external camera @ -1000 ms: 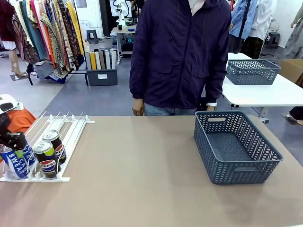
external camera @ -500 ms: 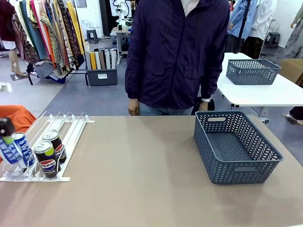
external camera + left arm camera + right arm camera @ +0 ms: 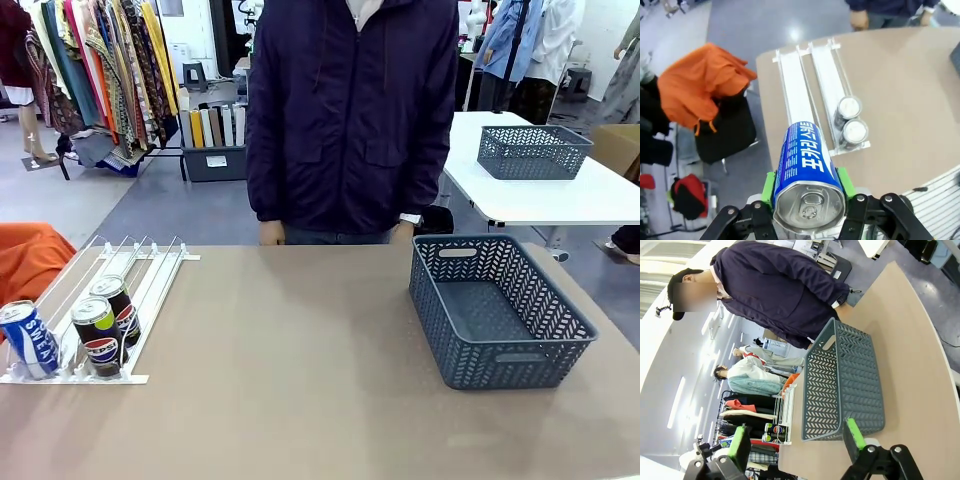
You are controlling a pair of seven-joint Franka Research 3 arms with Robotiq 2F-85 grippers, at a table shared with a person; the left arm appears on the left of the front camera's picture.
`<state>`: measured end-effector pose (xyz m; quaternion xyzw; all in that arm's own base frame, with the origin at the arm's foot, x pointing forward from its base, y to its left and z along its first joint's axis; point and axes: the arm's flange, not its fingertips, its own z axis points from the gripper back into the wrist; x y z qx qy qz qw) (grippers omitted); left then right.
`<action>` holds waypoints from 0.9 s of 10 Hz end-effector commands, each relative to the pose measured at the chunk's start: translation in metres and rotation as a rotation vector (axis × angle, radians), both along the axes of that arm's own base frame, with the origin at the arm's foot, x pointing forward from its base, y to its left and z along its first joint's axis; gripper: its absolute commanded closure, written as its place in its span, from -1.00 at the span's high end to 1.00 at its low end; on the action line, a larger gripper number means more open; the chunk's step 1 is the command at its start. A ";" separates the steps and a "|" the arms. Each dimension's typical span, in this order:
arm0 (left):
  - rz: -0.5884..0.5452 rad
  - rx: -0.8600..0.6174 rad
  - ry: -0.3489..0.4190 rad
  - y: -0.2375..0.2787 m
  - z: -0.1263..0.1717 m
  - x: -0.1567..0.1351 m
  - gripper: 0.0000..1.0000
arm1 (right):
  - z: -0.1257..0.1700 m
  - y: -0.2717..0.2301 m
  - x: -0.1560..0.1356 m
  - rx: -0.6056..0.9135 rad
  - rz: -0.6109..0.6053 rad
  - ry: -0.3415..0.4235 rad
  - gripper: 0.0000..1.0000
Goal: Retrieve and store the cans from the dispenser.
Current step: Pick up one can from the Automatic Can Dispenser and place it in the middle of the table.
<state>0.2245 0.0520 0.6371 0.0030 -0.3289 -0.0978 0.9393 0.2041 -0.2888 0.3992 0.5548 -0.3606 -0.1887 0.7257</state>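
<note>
In the left wrist view my left gripper (image 3: 808, 186) is shut on a blue-and-white can (image 3: 805, 165), silver top towards the camera, held high above the dispenser (image 3: 799, 90). Two black Pepsi cans (image 3: 851, 120) stand at the near end of its right lane. From the front, the dispenser (image 3: 150, 290) holds another blue-and-white can (image 3: 28, 340) at the front of the left lane, beside the black cans (image 3: 105, 325). My right gripper (image 3: 796, 437) hangs open with nothing between its fingers, above the table near the grey basket (image 3: 840, 385).
An empty dark grey lattice basket (image 3: 497, 310) sits on the right half of the table. A person in a dark jacket (image 3: 350, 110) stands at the far edge, hands hanging near it. An orange cloth (image 3: 30, 260) lies over a chair left of the table.
My left gripper has lifted the blue can up and out of the front view. The remaining blue can now stands at the front of the left lane. The person stepped slightly left.
</note>
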 end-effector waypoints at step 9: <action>-0.169 -0.216 0.045 -0.049 -0.034 0.025 -1.00 | 0.003 -0.001 0.003 -0.006 -0.012 -0.035 1.00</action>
